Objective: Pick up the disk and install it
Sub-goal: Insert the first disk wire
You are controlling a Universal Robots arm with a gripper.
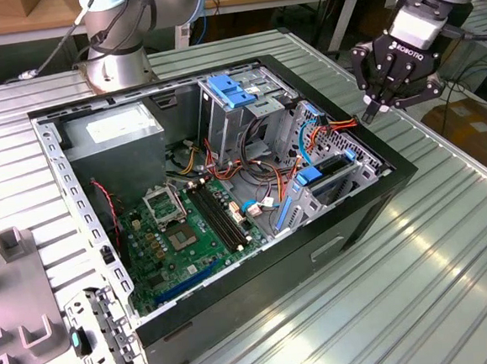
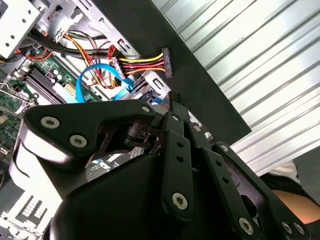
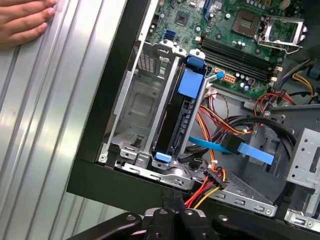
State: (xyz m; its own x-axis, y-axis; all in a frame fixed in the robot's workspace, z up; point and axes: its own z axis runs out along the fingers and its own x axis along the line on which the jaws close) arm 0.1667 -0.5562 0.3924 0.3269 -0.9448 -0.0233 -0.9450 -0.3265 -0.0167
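One tool [image 1: 373,108] hangs at about two o'clock from the middle of the open computer case [image 1: 237,313] in the exterior view, above and just outside the case's black rim. Its fingers are drawn together to a narrow point and nothing is between them. In both wrist views the tool [image 2: 174,107] [image 3: 172,212] shows the same pinched stance, apart from everything inside the case.

The disk [image 3: 182,122] stands on edge in the drive cage [image 3: 140,110], slid into the slot next to an empty bay, with its blue rail ends showing at either end. In the exterior view the disk [image 1: 331,168] sits at roughly three o'clock within the case, close to the wall nearest the tool.

A bundle of red, yellow and black power wires ends in a loose connector [image 2: 165,61] just beside the cage, and a flat blue data cable [image 3: 250,150] loops near it. The green motherboard [image 1: 188,228] fills the case floor towards seven o'clock, with a grey power supply box [image 1: 113,137] at ten o'clock and a blue latch plate [image 1: 232,90] at twelve.

The case rests on a ribbed metal bench [image 1: 437,285]. A person's hand [image 3: 22,20] lies flat on the bench, well outside the case.
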